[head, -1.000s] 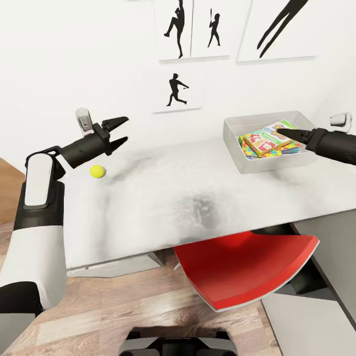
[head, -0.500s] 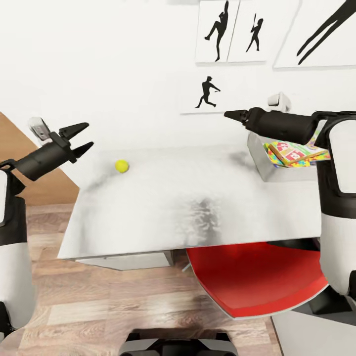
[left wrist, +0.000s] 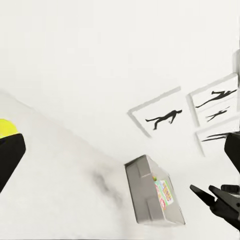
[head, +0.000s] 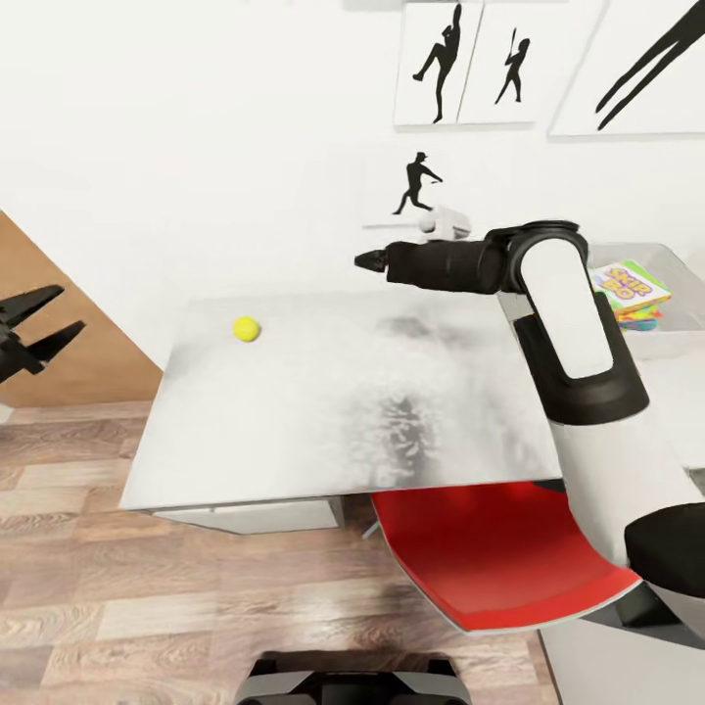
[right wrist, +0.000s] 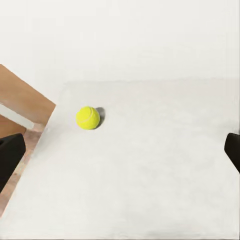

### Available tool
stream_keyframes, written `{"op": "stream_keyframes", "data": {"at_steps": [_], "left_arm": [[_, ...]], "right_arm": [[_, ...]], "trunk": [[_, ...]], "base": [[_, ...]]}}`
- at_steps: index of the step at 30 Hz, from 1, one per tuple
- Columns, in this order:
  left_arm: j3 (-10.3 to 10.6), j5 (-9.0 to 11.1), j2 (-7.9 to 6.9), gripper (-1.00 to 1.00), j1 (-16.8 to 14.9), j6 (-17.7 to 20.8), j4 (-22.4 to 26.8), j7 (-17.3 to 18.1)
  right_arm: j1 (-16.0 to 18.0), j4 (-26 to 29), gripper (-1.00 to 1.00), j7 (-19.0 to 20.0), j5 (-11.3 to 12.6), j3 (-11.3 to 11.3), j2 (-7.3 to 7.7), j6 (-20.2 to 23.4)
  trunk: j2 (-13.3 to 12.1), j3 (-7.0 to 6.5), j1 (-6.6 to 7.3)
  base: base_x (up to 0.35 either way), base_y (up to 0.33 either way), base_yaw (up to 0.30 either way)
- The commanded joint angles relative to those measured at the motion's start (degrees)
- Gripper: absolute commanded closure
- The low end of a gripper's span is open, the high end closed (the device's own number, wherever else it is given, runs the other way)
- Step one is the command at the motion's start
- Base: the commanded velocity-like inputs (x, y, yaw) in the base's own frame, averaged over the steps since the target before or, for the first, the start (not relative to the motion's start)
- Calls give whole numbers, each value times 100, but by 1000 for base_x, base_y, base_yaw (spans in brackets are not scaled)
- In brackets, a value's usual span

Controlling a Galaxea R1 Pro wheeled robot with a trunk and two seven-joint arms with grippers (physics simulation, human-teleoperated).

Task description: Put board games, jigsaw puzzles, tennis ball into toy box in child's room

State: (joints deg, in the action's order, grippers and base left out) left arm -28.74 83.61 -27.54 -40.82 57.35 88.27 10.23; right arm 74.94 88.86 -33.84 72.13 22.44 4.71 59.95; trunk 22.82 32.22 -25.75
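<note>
1. At the table's [head: 343, 411] right end, the toy box [head: 676, 338] holds the SKIP BO game [head: 629, 284] atop what looks like puzzles [head: 641, 315].
2. Ball [head: 246, 329] lies near the far left corner.
3. Left gripper [head: 39, 318] is spread, off the table; right gripper [head: 368, 260] appears pinched together, empty.

A child's room is suggested: baseball-player silhouette prints [head: 468, 64] at upper right on a white wall, a red chair [head: 490, 558] at lower right, wood-plank floor [head: 147, 607] at lower left.

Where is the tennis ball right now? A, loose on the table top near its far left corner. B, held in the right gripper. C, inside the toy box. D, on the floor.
A: the tennis ball lies alone on the table, apart from the right gripper and the toy box.
</note>
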Motion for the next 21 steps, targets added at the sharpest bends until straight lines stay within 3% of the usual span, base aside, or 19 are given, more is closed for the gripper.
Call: {"op": "stream_keyframes", "data": {"at_steps": [1,2,3,4,5,8,9,12,14,17,21], "left_arm": [[-211,-8,-51,-100,254,24,26,57],[-211,-8,-51,-100,254,24,26,57],[-430,18,-91,-100,516,24,49,64],[-906,54,-141,-100,1036,23,77,88],[-906,54,-141,-100,1036,23,77,88],[-1503,83,-153,-100,1702,22,101,113],[-1503,83,-153,-100,1702,22,101,113],[-1833,80,-72,-100,2193,17,107,100],[-1903,69,-18,-100,2316,15,108,86],[-2044,33,205,-100,2572,5,106,9],[-2099,7,325,-100,2669,2,99,-108]], "right_arm": [[4,-150,-100,-160,49,53,-73,5],[4,-150,-100,-160,49,53,-73,5],[6,-320,-100,-237,48,88,-145,5],[24,-687,-100,-349,46,141,-263,5],[24,-687,-100,-349,46,141,-263,5],[56,-1274,-100,-445,47,194,-371,-18],[56,-1274,-100,-445,47,194,-371,-18],[105,-1827,-100,-489,39,226,-428,-140],[123,-1984,-100,-498,37,234,-440,-194],[162,-2363,-100,-520,29,256,-461,-348],[185,-2557,-100,-529,25,268,-468,-416]], "trunk": [[10,5,-4],[10,3,-4],[10,0,-4],[10,-2,-4],[10,-5,-4],[10,-10,-4],[10,-12,-4],[10,-15,-4],[10,-16,-4],[10,-18,-4],[10,-19,-4]], "base": [[0,0,157],[0,0,157],[0,0,181],[0,0,217],[0,0,217],[0,0,240],[0,0,250],[0,0,264],[0,0,272],[0,0,281],[0,0,286]]}}
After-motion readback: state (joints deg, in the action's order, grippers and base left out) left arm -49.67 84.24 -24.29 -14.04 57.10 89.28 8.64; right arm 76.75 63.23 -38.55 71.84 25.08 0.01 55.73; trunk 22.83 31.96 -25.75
